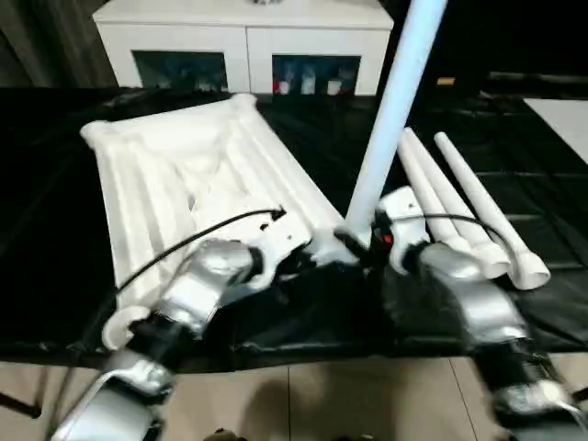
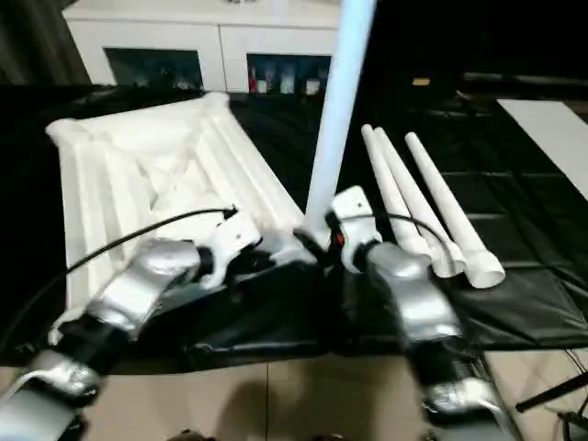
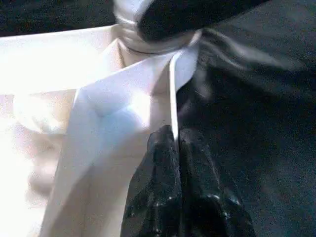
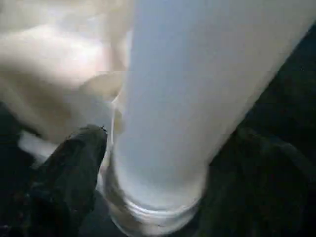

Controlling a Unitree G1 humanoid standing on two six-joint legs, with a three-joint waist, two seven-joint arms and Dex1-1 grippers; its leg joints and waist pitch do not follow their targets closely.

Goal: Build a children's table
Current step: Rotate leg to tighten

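Note:
The white tabletop [image 1: 184,175] lies upside down on the black-covered bench, its ribbed underside facing up. One white leg [image 1: 390,110] stands nearly upright in the near right corner socket, leaning slightly right. My right gripper [image 1: 363,241] is shut around the base of that leg [image 4: 187,98], with one black finger [image 4: 74,177] on either side. My left gripper [image 1: 308,257] is shut on the tabletop's thin rim [image 3: 170,89] just beside that corner, its fingertips [image 3: 165,163] pinched together on the edge. Three more legs [image 1: 455,207] lie side by side to the right.
A white cabinet [image 1: 248,37] with glass doors stands behind the bench. A flat white board [image 1: 565,119] sits at the far right. The bench's near edge [image 1: 303,354] runs just under my forearms, with tiled floor below.

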